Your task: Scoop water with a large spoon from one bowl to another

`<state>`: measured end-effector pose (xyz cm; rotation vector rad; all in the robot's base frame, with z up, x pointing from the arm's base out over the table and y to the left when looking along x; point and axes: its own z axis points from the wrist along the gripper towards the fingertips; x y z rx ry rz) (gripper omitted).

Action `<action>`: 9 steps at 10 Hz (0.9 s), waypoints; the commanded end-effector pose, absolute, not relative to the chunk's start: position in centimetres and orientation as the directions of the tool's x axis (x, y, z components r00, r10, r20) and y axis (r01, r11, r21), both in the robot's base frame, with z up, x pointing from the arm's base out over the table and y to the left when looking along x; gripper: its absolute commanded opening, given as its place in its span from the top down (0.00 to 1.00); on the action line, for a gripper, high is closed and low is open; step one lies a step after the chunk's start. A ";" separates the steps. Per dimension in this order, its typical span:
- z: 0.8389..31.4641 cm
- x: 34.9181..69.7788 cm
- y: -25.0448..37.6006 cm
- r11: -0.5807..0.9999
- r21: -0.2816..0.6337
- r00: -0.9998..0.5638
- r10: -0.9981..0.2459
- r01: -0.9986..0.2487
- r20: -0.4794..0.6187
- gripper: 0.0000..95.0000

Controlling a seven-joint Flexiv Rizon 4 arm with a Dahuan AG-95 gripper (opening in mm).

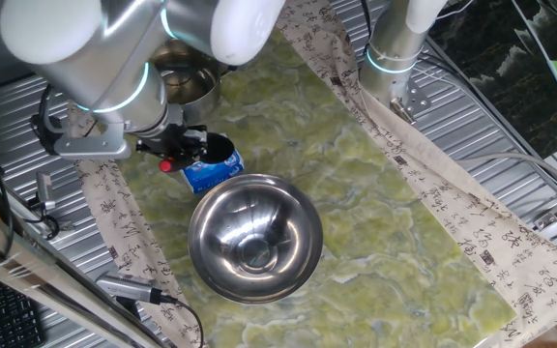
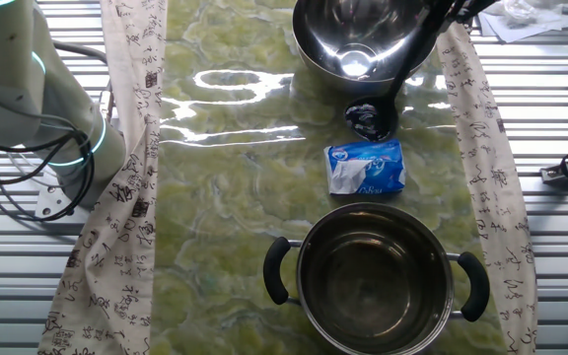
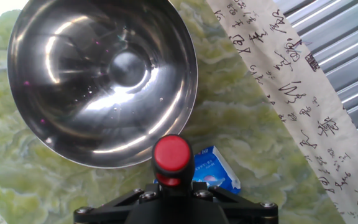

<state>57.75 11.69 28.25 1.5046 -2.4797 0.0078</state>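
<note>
The large spoon (image 2: 371, 120) is dark and slim. Its round cup hangs just above the table between the steel bowl (image 2: 363, 39) and the tissue pack, and its handle slants up to the top right. My gripper (image 1: 184, 145) is shut on the handle near its red end (image 1: 166, 165). In the hand view the red end (image 3: 171, 154) stands right in front of my gripper (image 3: 173, 186), with the bowl (image 3: 104, 81) beyond it. Water shows only as a wet sheen with small drops in the bowl's bottom (image 3: 126, 68). A steel pot (image 2: 375, 281) with black handles stands opposite.
A blue-and-white tissue pack (image 2: 365, 166) lies between the bowl and the pot, right beside the spoon's cup. Printed cloth strips (image 2: 481, 187) run along both sides of the green mat. Ribbed metal table and cables lie outside them. A second arm's base (image 1: 395, 48) stands at the back.
</note>
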 end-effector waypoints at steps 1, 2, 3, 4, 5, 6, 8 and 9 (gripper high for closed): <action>28.2 57.6 11.6 0.414 0.113 -0.395 -0.905 -0.903 0.159 1.00; 28.2 57.6 11.6 0.397 0.109 -0.379 -0.912 -0.911 0.155 1.00; 28.2 57.6 11.6 0.376 0.108 -0.359 -0.921 -0.920 0.152 1.00; 28.2 57.6 11.6 0.367 0.106 -0.350 -0.925 -0.924 0.150 1.00; 28.2 57.6 11.6 0.359 0.107 -0.342 -0.928 -0.927 0.147 1.00; 28.2 57.6 11.6 0.357 0.106 -0.340 -0.928 -0.928 0.151 1.00; 28.2 57.6 11.6 0.356 0.109 -0.339 -0.929 -0.928 0.149 1.00; 28.2 57.6 11.6 0.356 0.111 -0.340 -0.929 -0.928 0.144 1.00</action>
